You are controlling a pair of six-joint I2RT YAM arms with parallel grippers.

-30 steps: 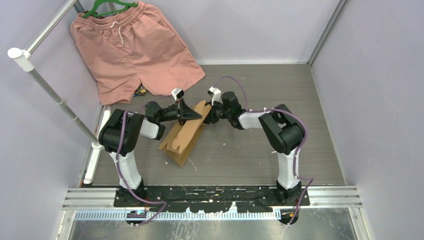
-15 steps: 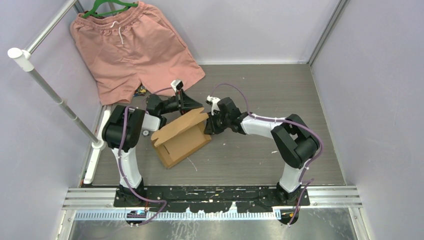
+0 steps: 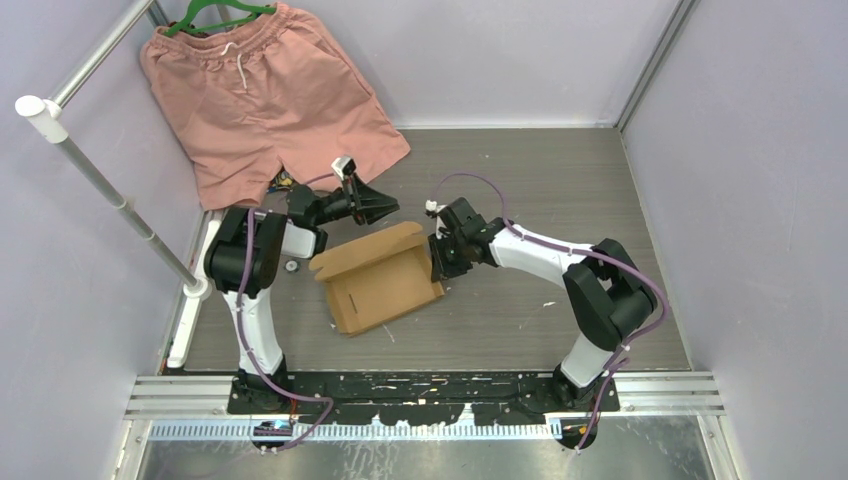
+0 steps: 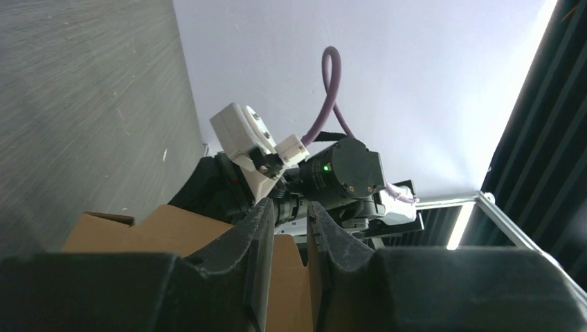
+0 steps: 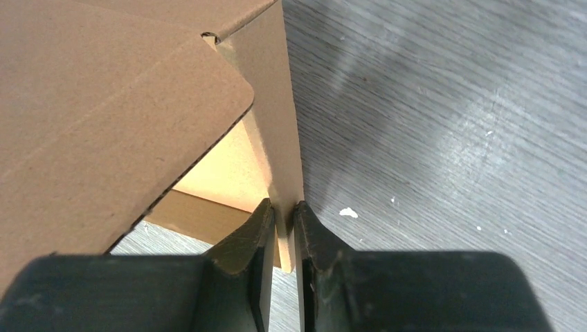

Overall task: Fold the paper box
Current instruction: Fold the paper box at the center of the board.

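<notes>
Right gripper (image 5: 284,207) is clamped on the box's (image 3: 385,285) upright right wall, low near the desk (image 3: 560,190). Left gripper (image 3: 390,207) has its fingers almost together and hovers just past the box's far edge, apart from it. Partly folded, the box lies mid-desk, slightly left.
</notes>
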